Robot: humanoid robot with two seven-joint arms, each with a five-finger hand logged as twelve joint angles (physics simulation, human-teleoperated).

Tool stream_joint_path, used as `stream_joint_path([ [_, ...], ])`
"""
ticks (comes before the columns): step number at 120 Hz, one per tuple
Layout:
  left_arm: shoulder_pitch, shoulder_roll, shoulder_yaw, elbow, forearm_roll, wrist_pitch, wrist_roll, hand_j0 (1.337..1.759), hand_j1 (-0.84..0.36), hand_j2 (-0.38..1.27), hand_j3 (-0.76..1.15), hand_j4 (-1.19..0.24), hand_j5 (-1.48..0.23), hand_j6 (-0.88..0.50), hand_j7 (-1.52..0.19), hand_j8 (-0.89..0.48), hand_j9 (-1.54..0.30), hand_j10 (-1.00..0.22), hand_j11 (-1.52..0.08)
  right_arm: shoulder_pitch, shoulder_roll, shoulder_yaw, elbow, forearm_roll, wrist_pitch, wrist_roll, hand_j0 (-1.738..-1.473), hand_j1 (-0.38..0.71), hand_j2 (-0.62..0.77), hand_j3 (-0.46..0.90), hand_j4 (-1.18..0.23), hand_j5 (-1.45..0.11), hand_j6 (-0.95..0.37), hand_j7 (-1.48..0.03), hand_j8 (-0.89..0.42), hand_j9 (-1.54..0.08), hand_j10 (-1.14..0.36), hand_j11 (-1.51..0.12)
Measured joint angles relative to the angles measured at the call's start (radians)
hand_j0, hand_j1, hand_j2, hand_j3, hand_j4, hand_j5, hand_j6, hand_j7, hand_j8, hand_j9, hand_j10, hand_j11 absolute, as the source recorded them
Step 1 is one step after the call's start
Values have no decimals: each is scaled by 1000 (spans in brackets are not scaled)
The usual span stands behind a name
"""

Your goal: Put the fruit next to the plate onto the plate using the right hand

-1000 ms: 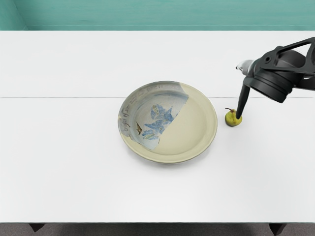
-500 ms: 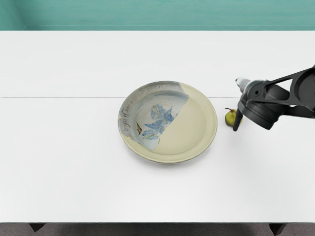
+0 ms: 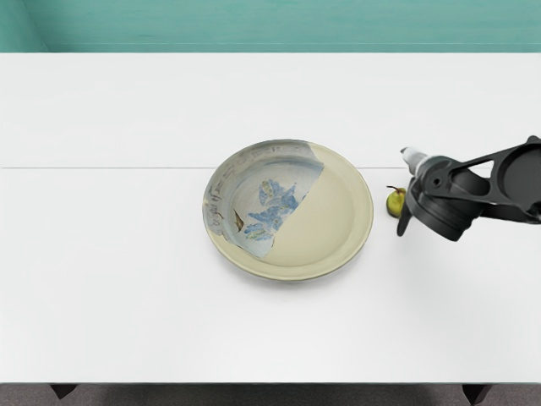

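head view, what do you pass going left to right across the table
plate -> fruit, just off the plate's right rim -> right hand, covering the fruit's right edge, with its arm running off the right edge of the picture

White worktop [image 3: 127,321] with a faint seam across it, teal wall [image 3: 270,21] behind, grey floor [image 3: 254,396] below, even light
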Motion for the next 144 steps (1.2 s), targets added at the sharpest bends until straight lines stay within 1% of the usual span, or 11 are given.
stream_joint_path([
  [31, 0, 0, 0, 0, 0, 0, 0, 1658, 343, 1, 0, -4, -6, -4, -6, -4, -6, -4, -6, -42, 9, 8, -34, -25, -2, 0, -1658, -269, -13, 0, -68, -87, -68, -87, -68, -87, -68, -87],
  [64, 0, 0, 0, 0, 0, 0, 0, 1658, 343, 1, 0, -4, -6, -4, -6, -4, -6, -4, -6, -60, 11, 9, -42, -29, -2, 0, -1658, -158, -31, 0, -160, -207, -161, -207, -161, -207, -160, -207],
  [80, 0, 0, 0, 0, 0, 0, 0, 1658, 343, 1, 0, -4, -6, -4, -6, -4, -6, -4, -6, -76, 12, 9, -52, -36, -2, 0, -1658, -123, -37, 0, -190, -246, -190, -246, -190, -246, -190, -246],
  [101, 0, 0, 0, 0, 0, 0, 0, 1658, 343, 1, 0, -4, -6, -4, -6, -4, -6, -4, -6, -88, 13, 10, -56, -51, -2, 0, -1658, -102, -40, 0, -207, -268, -208, -268, -207, -268, -207, -268],
  [144, 0, 0, 0, 0, 0, 0, 0, 1658, 343, 1, 0, -4, -6, -4, -6, -4, -6, -4, -6, -124, 10, 47, -58, -95, -2, 0, -1658, -97, -41, 0, -211, -274, -212, -274, -212, -274, -211, -274],
])
